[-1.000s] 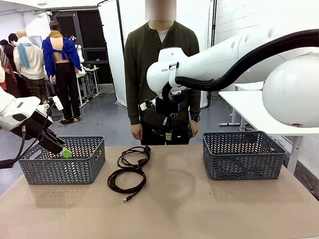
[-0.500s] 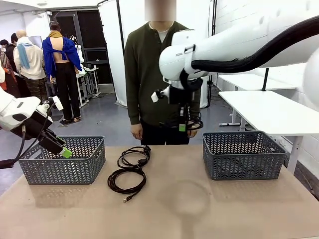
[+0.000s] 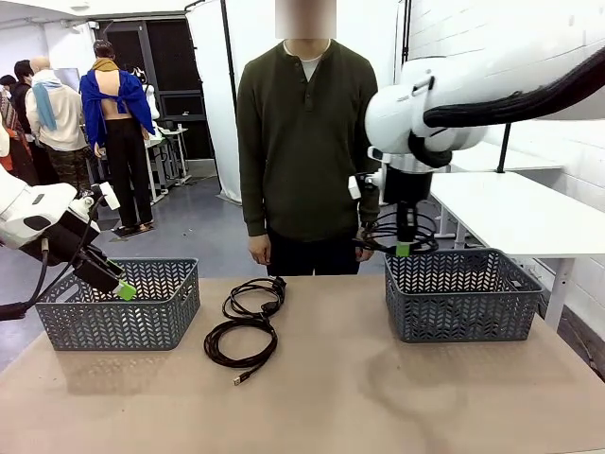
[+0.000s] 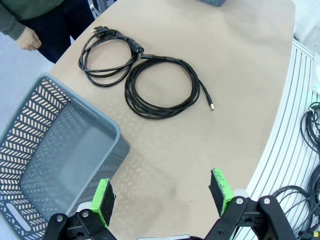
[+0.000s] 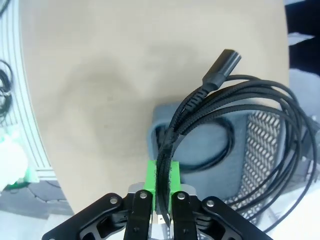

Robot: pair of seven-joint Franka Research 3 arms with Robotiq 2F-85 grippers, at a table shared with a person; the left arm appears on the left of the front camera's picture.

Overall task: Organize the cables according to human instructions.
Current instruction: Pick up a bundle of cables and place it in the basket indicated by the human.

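Observation:
My right gripper [image 3: 404,249] hangs over the left rim of the right basket [image 3: 460,295], shut on a coiled black cable [image 3: 389,233] that dangles around it. Seen from the right wrist, the cable [image 5: 220,117] is pinched between the green pads [image 5: 162,186], and a loop of it hangs over the basket [image 5: 260,145] below. Two coiled cables lie on the table: one [image 3: 255,295] farther back, one [image 3: 241,342] nearer with a USB end. The left wrist camera shows both of them [image 4: 107,52] [image 4: 162,87]. My left gripper [image 3: 123,288] is open above the table beside the left basket [image 3: 118,305].
A person stands at the table's far side, hands [image 3: 259,250] down by the edge. In the left wrist view the left basket [image 4: 45,155] sits to the left of the open gripper [image 4: 160,197]. More cables lie on the floor [image 4: 305,170] off the table's edge.
My right arm has swung right with the cable, from the table's middle in front of the person to above the right basket's left rim. The left arm has not moved.

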